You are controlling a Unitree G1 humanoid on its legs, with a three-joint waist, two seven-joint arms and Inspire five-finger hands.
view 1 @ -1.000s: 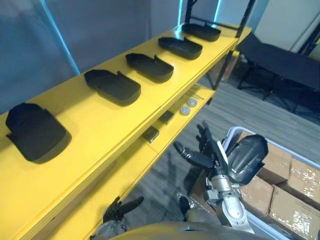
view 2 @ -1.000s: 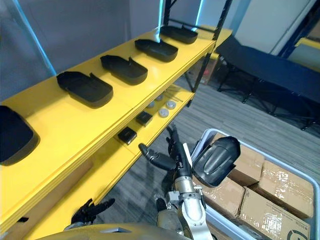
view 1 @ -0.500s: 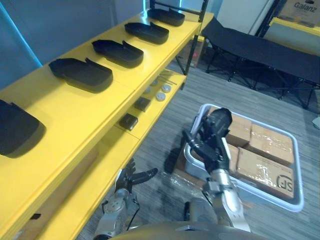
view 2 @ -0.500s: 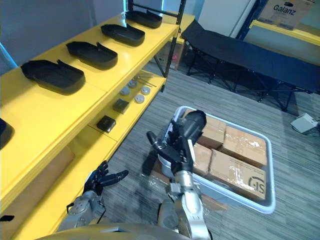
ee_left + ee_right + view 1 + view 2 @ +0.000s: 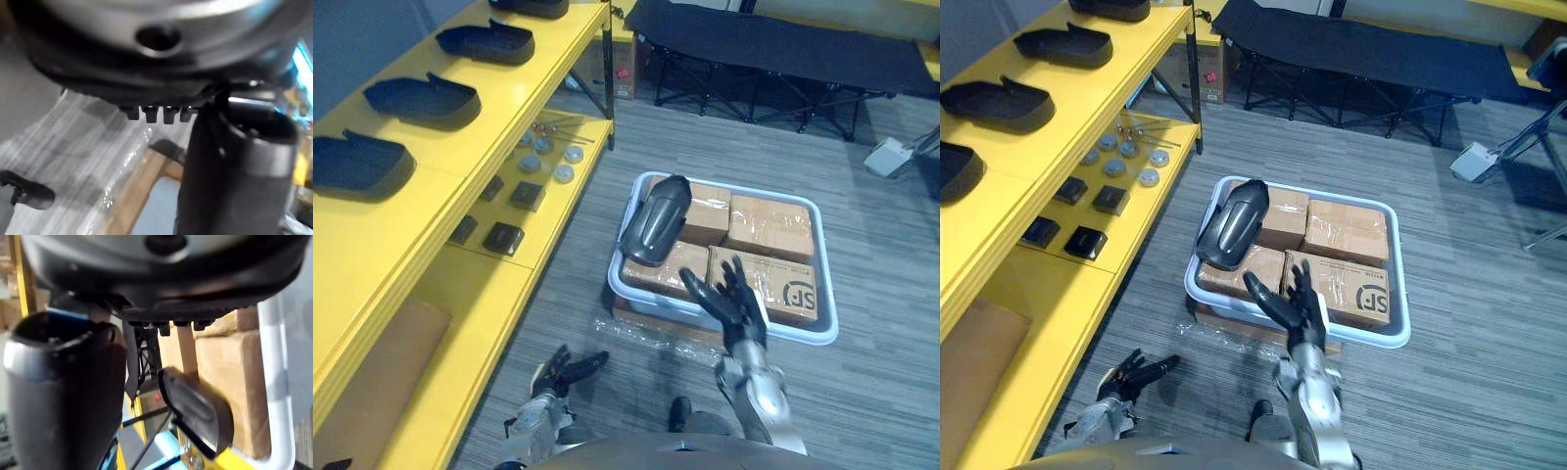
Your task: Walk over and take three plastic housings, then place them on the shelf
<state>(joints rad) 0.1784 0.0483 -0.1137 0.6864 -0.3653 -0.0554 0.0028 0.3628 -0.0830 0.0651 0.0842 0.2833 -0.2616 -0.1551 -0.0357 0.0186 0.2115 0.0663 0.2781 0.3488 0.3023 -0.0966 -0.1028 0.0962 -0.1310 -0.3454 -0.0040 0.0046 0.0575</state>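
Right arm (image 5: 756, 397): silver-grey, rounded shell. Left hand (image 5: 563, 370) & right hand (image 5: 729, 299): dark, slim fingers. Thumb (image 5: 63, 396) black w/ 1 silver band. Palm casing (image 5: 146, 63) black w/ round recess.

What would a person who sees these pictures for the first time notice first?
The long yellow shelf on the robot's left stands out, with black housings in a row on top. On the floor ahead, a white tray holds cardboard boxes, and a dark plastic housing lies on its far left boxes. The right hand hovers open by the tray's near edge; the left hand hangs low, open.
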